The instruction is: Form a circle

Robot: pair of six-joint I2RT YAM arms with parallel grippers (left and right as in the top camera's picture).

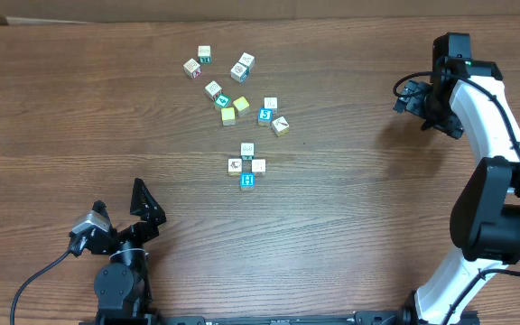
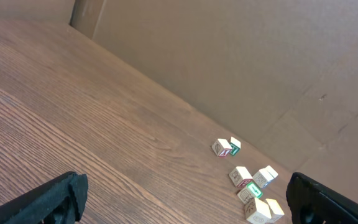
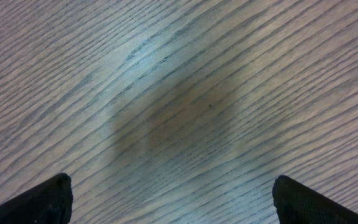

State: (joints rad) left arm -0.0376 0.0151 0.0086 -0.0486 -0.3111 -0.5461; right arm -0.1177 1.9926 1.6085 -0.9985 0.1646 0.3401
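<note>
The circle is a tight little ring of small cubes at mid-table: whitish picture-faced ones plus a blue cube with a white H on its near side. My left gripper rests at the near left, well away from the ring, open and empty. At the far right, my right gripper hovers over bare wood, also open with nothing between its fingers. Neither wrist view shows the ring.
A loose scatter of white, yellow and teal cubes lies beyond the ring. Part of that scatter appears by the right finger in the left wrist view. A cardboard wall stands along the table's far edge.
</note>
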